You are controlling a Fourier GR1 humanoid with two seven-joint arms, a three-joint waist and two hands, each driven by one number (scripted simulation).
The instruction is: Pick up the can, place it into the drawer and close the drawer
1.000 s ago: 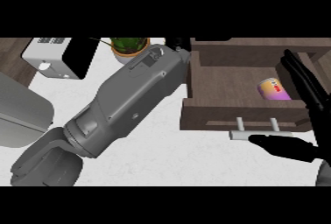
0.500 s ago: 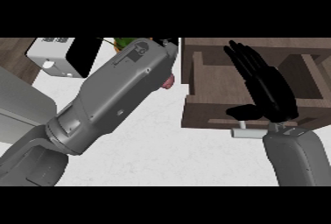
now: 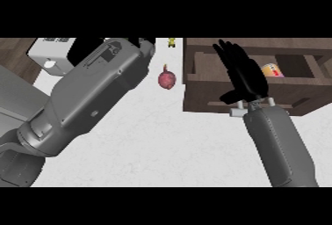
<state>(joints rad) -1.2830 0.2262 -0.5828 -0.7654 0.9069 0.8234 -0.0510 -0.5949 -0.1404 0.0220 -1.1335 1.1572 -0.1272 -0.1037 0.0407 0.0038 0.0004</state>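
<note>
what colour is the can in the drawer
Pink with yellow, the can; head view.

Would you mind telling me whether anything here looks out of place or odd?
Nothing looks spilled or damaged. The can lies in the open drawer, partly hidden behind the right robot hand. A reddish vegetable lies loose on the counter beside the drawer.

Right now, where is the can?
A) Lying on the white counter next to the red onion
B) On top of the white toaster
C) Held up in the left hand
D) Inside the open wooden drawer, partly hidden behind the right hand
D: the can sits inside the open drawer, showing just past the straight fingers of the right hand; the drawer is not yet closed.
</note>
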